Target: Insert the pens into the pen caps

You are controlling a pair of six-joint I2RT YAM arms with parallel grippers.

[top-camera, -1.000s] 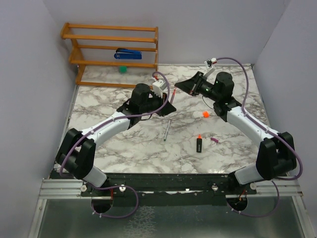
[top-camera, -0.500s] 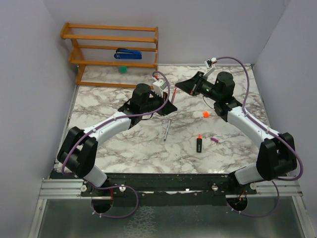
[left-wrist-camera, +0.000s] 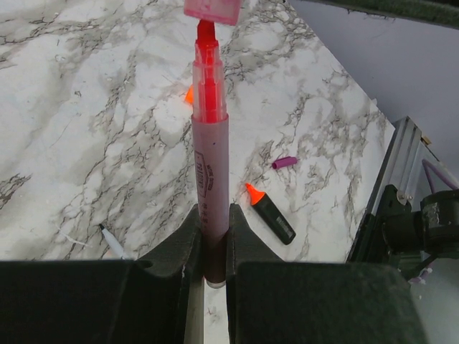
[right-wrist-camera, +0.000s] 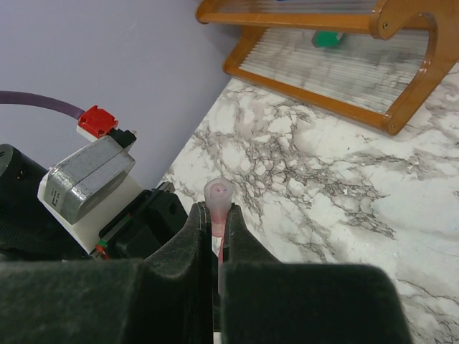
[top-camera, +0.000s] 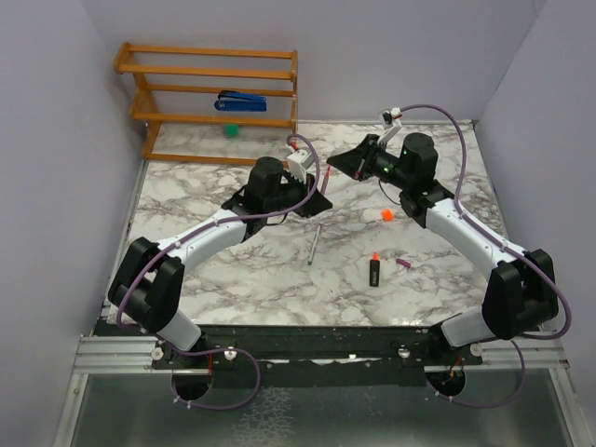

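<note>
Marble worktop (top-camera: 233, 270). Left claw (left-wrist-camera: 213, 218) clenches pink pen (left-wrist-camera: 210, 158), tip at pink cap (right-wrist-camera: 218, 192) pinched in right claw (right-wrist-camera: 215, 215); grey pen (top-camera: 314, 244), marker (top-camera: 373, 270) lie uncapped.

A robotics lab test cell: plain lavender walls (top-camera: 56, 140) box in a marble-patterned surface (top-camera: 233, 275), a cabled left arm (top-camera: 209, 231) and right arm (top-camera: 466, 235) are bolted to an aluminium rail (top-camera: 112, 352), and a wooden rack (top-camera: 209, 88) stands behind.
</note>
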